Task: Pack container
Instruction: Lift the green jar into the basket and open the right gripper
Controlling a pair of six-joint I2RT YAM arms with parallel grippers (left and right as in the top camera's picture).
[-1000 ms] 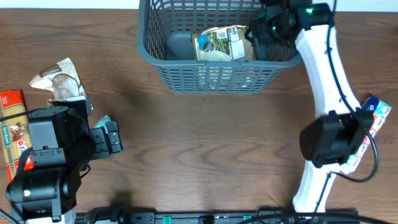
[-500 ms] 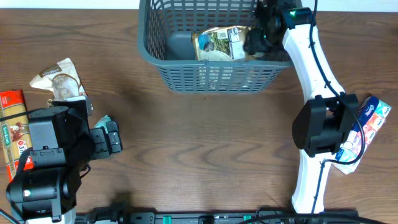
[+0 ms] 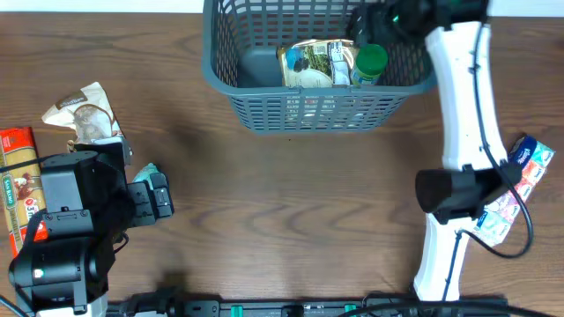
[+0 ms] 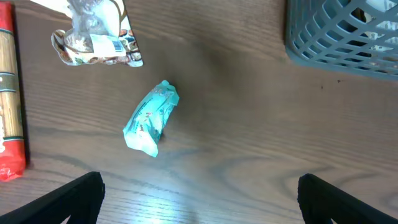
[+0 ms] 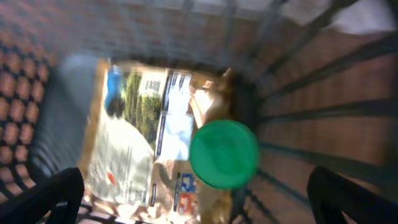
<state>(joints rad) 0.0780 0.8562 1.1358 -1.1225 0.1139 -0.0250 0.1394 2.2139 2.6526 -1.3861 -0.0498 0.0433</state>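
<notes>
The dark grey slotted basket (image 3: pixel 304 110) stands at the table's far middle. Inside it lie a tan printed bag (image 3: pixel 310 63) and a green-lidded jar (image 3: pixel 370 63), both also in the right wrist view: the bag (image 5: pixel 140 130) and the jar's lid (image 5: pixel 224 154). My right gripper (image 3: pixel 374 25) hovers open and empty over the basket's right end, above the jar; its fingertips frame the jar (image 5: pixel 199 199). My left gripper (image 4: pixel 200 196) is open and empty above the table at the left, near a teal packet (image 4: pixel 151 117).
A clear bag of baked goods (image 3: pixel 84 110) and a red pasta packet (image 3: pixel 19 180) lie at the left. The teal packet (image 3: pixel 148 172) sits beside the left arm. A colourful tissue pack (image 3: pixel 520 185) lies at the right edge.
My right gripper has let go of the green-lidded jar, which now stands in the basket, and has pulled up and back. The basket shifted slightly right. The left arm has not moved.
</notes>
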